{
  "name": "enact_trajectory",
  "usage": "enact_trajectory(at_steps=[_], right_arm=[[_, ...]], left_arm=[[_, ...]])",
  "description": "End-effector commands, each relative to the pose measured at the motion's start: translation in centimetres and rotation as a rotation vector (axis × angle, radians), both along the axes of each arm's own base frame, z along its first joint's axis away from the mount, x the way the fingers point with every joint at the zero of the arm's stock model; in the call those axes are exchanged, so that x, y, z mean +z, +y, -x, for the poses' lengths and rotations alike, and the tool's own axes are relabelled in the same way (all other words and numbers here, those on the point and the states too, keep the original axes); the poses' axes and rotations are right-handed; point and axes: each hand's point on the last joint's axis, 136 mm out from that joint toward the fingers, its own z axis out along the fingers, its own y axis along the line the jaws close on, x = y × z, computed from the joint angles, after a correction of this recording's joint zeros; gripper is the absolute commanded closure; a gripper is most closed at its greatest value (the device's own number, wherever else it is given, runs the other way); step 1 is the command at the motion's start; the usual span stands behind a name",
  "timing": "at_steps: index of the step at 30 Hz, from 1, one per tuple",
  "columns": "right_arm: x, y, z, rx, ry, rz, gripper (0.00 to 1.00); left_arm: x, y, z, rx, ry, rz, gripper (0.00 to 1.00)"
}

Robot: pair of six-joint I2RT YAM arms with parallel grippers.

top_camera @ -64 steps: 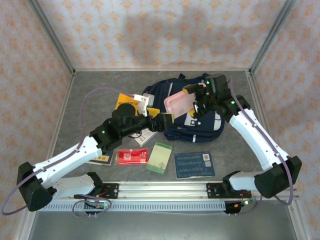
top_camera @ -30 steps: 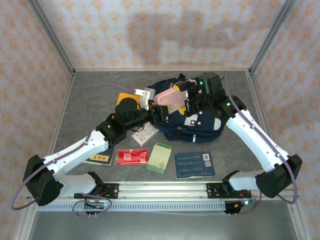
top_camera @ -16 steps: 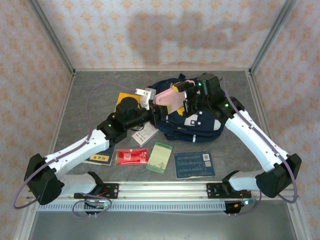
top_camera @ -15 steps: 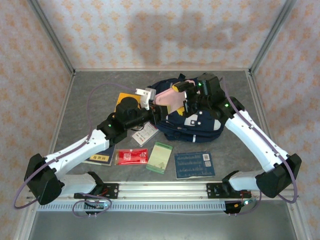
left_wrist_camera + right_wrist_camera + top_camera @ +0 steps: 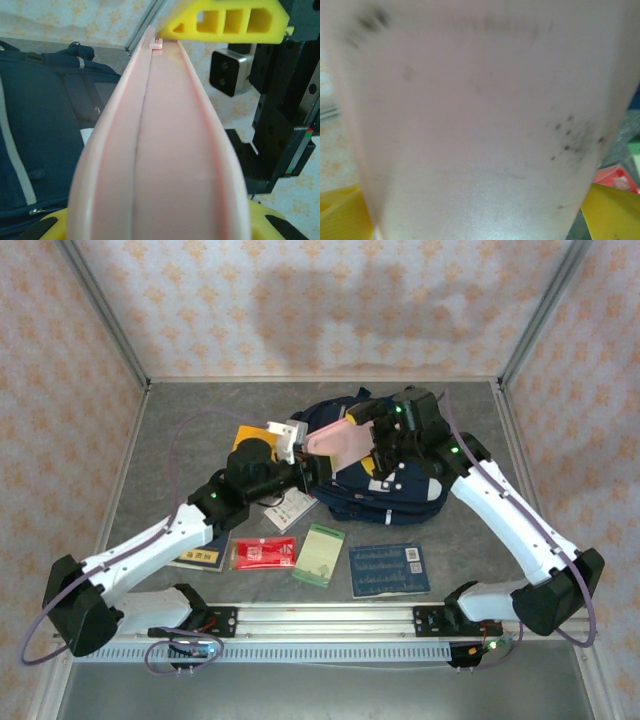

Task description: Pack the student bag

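Top external: left gripper (image 5: 310,467) pinches pink case (image 5: 345,445) above student bag (image 5: 405,488); right gripper (image 5: 378,432) spread astride case's right end.

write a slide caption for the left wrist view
Left gripper holds a pink case edge-on, right gripper at its far end, student bag alongside.

Walls (image 5: 200,310) on three sides: pale pink wallpaper, repeating orange floral motif. Metal posts (image 5: 105,315) in both rear corners, slanting toward upper corners of frame. Grey mottled tabletop (image 5: 180,420) fills centre, thin metal edging. Slotted aluminium rail (image 5: 330,618) along bottom. Light soft, even; blurred shadow (image 5: 340,290) on back wall, upper centre.
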Motion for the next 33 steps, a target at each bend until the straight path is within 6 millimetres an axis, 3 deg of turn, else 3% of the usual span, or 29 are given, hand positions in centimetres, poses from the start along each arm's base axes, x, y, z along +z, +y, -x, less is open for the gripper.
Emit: enact_trajectory(at_steps=[1,8,12,17,26,33], right_arm=[[-0.3,-3.3,0.8,-0.015,-0.053,0.208,0.00],[-0.8,-5.9,-0.6,0.048,-0.146,0.471,0.01],[-2.2,-5.2,-3.0,0.170,-0.163,0.595,0.00],[-6.7,-2.8,-6.8,0.291,-0.037,0.711,0.05],[-12.7,3.0,-13.2,0.401,0.017,0.751,0.17],[-17.2,4.8,-15.3,0.432,0.086,0.777,0.33]], left_arm=[[2.5,3.6,-0.4,0.151,-0.036,0.064,0.85],[1.8,10.7,0.9,0.417,-0.011,-0.030,0.86],[1.9,15.8,2.3,0.601,0.003,-0.109,0.86],[3.4,20.7,4.6,0.756,-0.013,-0.146,0.86],[4.1,22.5,6.6,0.774,-0.006,-0.160,0.86],[4.4,22.5,6.7,0.763,-0.015,-0.169,0.86]])
